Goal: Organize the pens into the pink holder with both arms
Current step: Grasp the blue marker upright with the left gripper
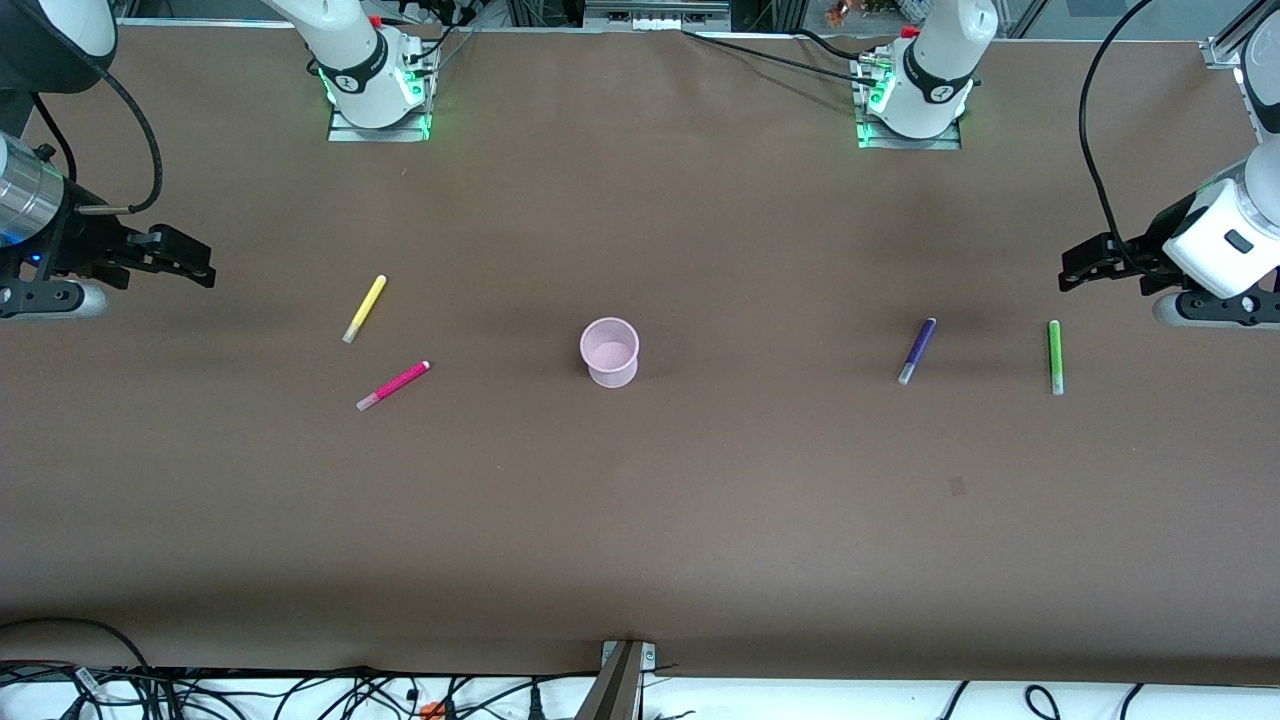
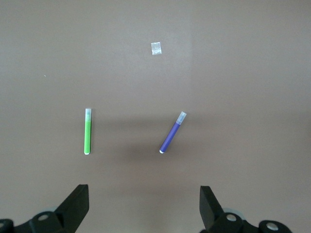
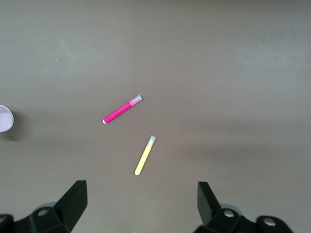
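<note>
**Four pens loose, holder empty**

Pink holder: table centre, upright. From it, yellow pen and magenta pen at 9 o'clock; purple pen and green pen at 3 o'clock. Left gripper and right gripper: spread wide, nothing held, over the table ends.

Lots of open brown bench around everything here. The pink holder stands alone mid-bench, mouth up and unblocked, well apart from all four pens. Yellow pen and magenta pen lie near each other toward the right arm's end, not touching. Purple pen and green pen lie apart toward the left arm's end. Left pincer and right pincer hang spread wide over bare bench at the ends.
</note>
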Robot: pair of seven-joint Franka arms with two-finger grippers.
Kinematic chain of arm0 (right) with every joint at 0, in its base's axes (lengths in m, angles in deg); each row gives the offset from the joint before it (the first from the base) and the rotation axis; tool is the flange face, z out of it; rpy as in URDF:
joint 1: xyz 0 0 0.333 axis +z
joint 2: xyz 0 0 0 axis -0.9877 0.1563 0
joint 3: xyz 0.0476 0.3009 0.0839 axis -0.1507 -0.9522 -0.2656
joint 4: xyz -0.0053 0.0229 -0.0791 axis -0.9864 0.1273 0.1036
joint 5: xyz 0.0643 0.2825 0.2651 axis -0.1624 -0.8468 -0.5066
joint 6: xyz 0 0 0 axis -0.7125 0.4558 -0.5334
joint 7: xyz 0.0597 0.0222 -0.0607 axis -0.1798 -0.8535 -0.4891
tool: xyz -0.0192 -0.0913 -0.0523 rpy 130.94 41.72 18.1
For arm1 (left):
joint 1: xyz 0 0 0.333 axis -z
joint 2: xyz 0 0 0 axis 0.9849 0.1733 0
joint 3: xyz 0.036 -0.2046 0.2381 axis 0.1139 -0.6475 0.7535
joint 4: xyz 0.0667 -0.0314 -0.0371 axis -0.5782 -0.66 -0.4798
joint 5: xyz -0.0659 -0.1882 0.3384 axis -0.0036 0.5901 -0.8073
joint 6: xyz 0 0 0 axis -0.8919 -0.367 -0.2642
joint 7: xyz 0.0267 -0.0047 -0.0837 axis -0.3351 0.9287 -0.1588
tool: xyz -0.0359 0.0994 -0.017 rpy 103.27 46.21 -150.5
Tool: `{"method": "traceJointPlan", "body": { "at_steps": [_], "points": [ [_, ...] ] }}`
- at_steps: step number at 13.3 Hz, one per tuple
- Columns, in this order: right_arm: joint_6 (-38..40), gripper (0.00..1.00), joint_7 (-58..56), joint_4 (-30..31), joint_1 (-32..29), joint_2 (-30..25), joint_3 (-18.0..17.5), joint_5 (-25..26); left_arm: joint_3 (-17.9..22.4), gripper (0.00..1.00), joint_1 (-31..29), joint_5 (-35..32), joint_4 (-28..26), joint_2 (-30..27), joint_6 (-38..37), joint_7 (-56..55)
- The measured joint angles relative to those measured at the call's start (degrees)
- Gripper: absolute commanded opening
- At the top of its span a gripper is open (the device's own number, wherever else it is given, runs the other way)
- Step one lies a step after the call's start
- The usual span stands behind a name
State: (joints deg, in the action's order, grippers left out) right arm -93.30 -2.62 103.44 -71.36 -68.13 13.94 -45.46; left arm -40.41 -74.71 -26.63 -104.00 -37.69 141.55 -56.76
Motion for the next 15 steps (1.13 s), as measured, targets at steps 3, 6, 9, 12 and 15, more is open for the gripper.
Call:
{"method": "traceJointPlan", "body": {
  "at_steps": [3, 6, 9, 12, 15],
  "points": [
    [0.0, 1.0, -0.01, 0.0, 0.0, 0.0, 0.0, 0.0, -0.05, 1.0, 0.0, 0.0, 0.01, 0.0, -0.8, 0.0],
    [0.0, 1.0, -0.02, 0.0, -0.01, 0.0, 0.0, 0.0, -0.17, 1.0, 0.01, 0.0, 0.02, 0.03, -0.87, 0.0],
    [0.0, 1.0, -0.02, 0.0, -0.19, 0.0, 0.03, 0.0, -0.33, 1.0, 0.01, 0.0, 0.02, 0.35, -1.22, 0.03],
    [0.0, 1.0, -0.03, 0.0, -0.37, 0.0, 0.03, 0.0, -0.61, 1.0, 0.03, 0.14, -0.07, 2.51, -1.32, 0.03],
    [0.0, 1.0, -0.04, 0.0, -0.37, 0.0, 0.03, 0.0, -0.62, 1.0, 0.03, 2.73, -0.34, 7.48, -0.14, 0.07]
  ]
}}
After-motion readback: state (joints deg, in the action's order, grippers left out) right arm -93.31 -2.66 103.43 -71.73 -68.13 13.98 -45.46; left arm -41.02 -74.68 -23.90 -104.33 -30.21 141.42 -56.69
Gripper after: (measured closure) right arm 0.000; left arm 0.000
